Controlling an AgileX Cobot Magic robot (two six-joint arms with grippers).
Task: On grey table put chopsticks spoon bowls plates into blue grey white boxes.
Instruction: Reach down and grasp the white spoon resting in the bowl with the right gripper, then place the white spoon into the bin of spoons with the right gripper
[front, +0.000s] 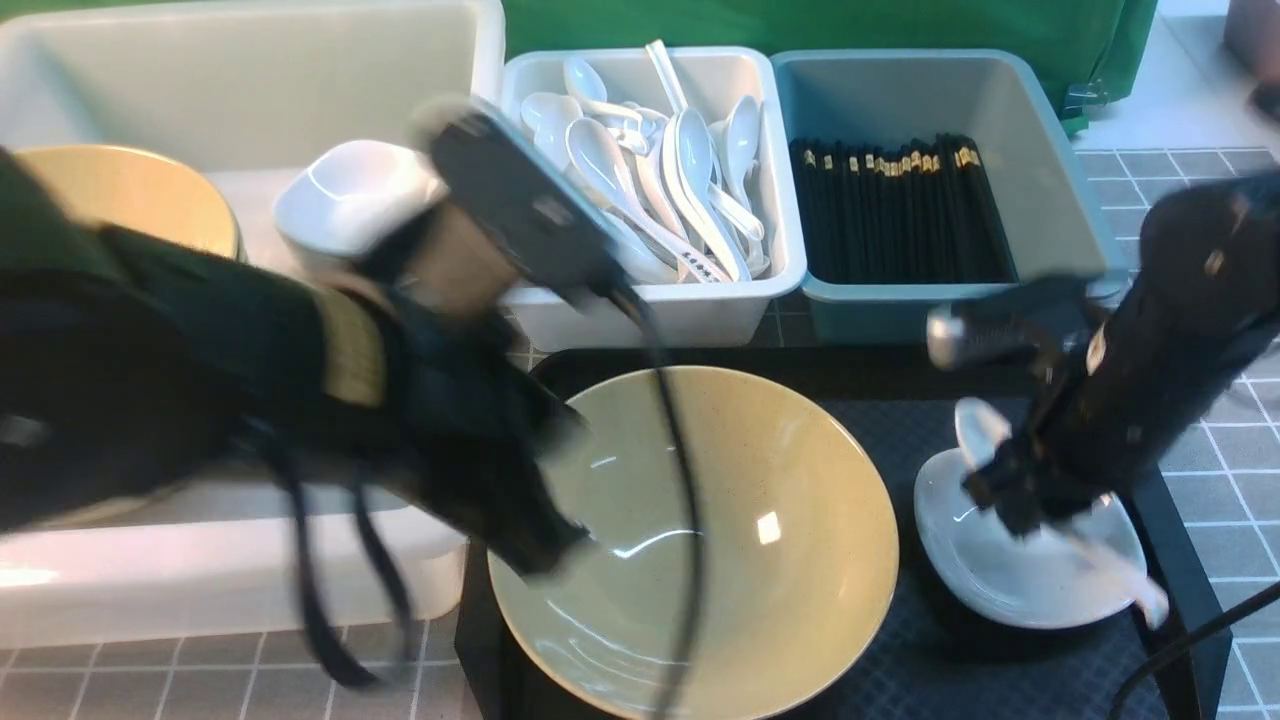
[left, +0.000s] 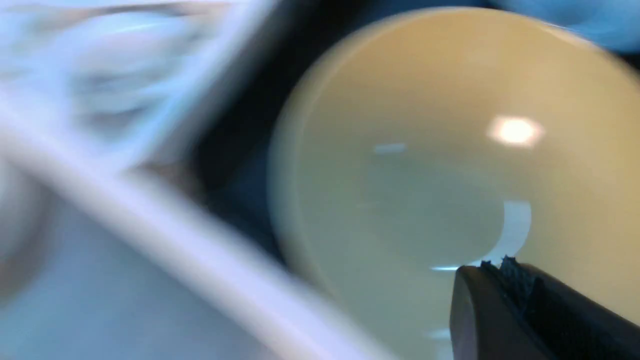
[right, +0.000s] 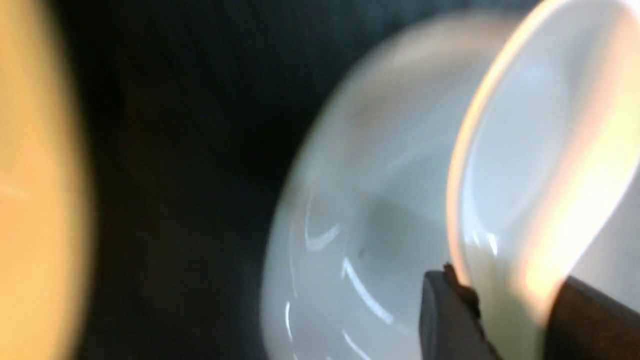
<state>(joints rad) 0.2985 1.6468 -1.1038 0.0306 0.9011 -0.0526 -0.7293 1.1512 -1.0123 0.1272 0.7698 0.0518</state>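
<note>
1. Writing: small dark marks on the handles of the boxed spoons (front: 680, 180), too small to read. Gold bands sit near the thick ends of the chopsticks (front: 900, 210).
2. Large white box (front: 250, 80), on the robot's left of the grey table (front: 1230, 470): holds a yellow bowl (front: 120, 195) and a white dish (front: 345, 195).
3. Grey-white box (front: 700, 310), middle: a heap of boxed spoons. Blue box (front: 900, 315), just beside it on the right: chopsticks laid side by side.
4. Black tray (front: 940, 650), nearer the robot than the two small boxes: carries the big bowl (front: 760, 520) and, to its right, the plate (front: 1000, 580), the two apart.
5. Spoon (front: 980, 425): in the plate, tilted, scoop at the far rim, handle towards the near right rim.
6. Right gripper (front: 1010, 495): down over the plate, fingers pressed to both sides of the spoon.
7. Left gripper (front: 545, 540): fingers clenched together, nothing between them, at the big bowl's left rim.
8. In the way: the left arm (front: 200, 380) hides much of the large white box. A black cable (front: 690, 480) hangs across the big bowl. The right arm covers the spoon's middle.
9. Left wrist view only: the closed tips of the left gripper (left: 495, 267) over the inside of the big bowl (left: 425, 175); the rest is blurred.
10. Right wrist view only: the spoon (right: 525, 175) fills the gap between the two fingers (right: 450, 310), with the plate (right: 340, 240) beneath and the big bowl (right: 35, 175) a yellow blur.
</note>
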